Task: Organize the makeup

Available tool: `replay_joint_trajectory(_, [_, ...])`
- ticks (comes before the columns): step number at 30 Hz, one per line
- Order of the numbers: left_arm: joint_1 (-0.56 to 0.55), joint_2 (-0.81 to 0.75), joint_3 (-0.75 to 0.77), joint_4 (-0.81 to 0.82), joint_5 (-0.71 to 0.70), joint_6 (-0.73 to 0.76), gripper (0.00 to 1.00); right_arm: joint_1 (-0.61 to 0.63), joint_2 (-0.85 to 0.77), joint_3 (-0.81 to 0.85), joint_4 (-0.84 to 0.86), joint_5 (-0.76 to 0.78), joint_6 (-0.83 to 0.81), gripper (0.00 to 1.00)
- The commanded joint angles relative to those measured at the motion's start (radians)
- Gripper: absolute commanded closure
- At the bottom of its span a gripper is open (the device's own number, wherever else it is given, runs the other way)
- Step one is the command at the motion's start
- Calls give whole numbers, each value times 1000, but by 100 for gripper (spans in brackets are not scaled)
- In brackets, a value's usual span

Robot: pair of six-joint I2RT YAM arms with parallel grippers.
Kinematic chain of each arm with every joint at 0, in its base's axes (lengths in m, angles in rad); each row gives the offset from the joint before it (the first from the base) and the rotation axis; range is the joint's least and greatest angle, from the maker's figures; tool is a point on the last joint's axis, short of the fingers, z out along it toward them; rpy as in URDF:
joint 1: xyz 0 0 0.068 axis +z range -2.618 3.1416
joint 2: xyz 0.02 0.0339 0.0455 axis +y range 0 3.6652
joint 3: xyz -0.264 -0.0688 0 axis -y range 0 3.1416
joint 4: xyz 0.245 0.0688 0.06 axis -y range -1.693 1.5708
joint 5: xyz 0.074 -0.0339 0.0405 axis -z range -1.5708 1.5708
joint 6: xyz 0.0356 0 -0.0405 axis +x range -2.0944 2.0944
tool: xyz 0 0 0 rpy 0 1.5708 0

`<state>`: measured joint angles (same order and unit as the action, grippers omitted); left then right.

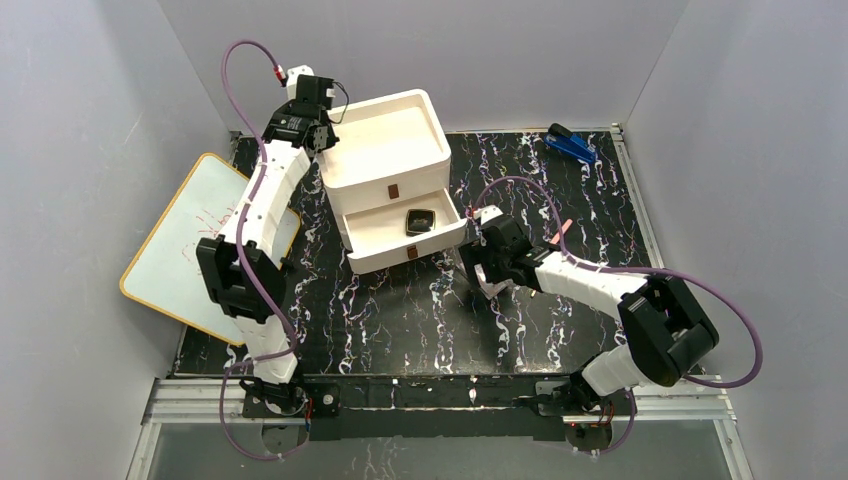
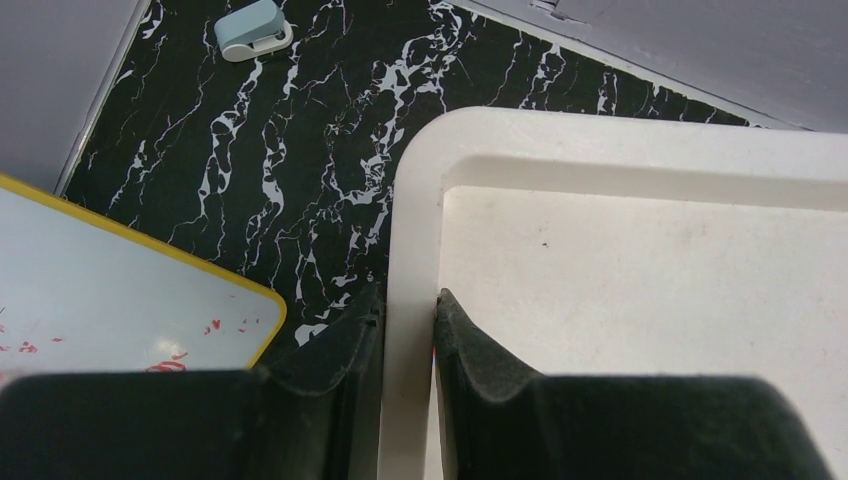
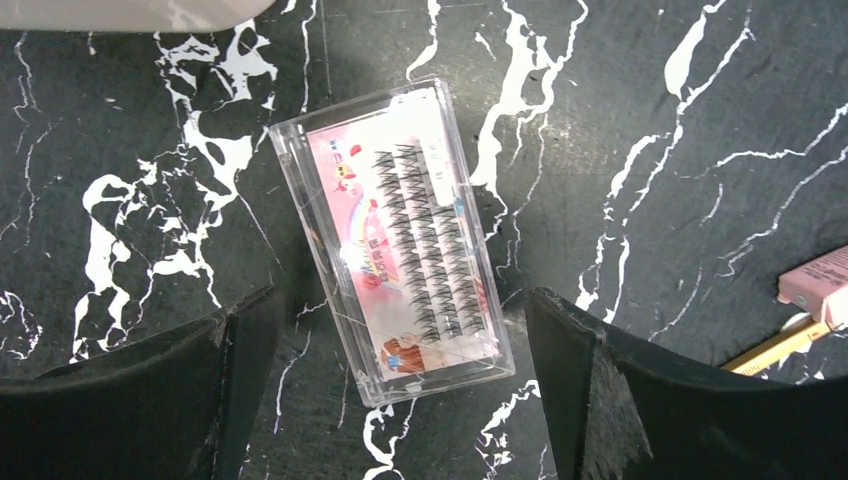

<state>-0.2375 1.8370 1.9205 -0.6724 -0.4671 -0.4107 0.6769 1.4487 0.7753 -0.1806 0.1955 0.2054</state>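
Observation:
A white drawer unit [image 1: 390, 140] stands at the back left, its lower drawer [image 1: 385, 232] pulled open with the square black compact [image 1: 420, 221] inside. My left gripper [image 1: 318, 132] is shut on the left rim [image 2: 412, 200] of the unit's top tray, one finger outside and one inside [image 2: 408, 300]. My right gripper [image 1: 490, 280] hangs open over the false eyelashes, in a clear flat case lying on the mat between the fingers. The pink-and-yellow stick [image 3: 812, 290] lies just right of it, also in the top view [image 1: 560, 232]. The sponge and the puff are out of view.
A whiteboard with a yellow edge [image 1: 190, 250] lies at the left, partly off the mat. The blue stapler-like object [image 1: 571, 145] sits at the back right. A small pale blue object [image 2: 252, 28] lies left of the unit near the left wall.

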Motion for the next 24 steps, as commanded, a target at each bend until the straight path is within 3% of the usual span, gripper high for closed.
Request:
replay_joint_trajectory(1, [21,129,-19,-131,-3,-40,100,11,24,20,42,-30,-11,2])
replay_joint_trajectory(18, [26,185,69,-160,2,-27,100,17,136,37,73,27,-38,3])
replay_joint_trajectory(20, [27,185,74,-163,0,-24,100,18,149,48,60,12,-34,8])
replay_joint_trajectory(24, [31,185,83,-166,-2,-19,100,18,199,87,6,-19,-8,28])
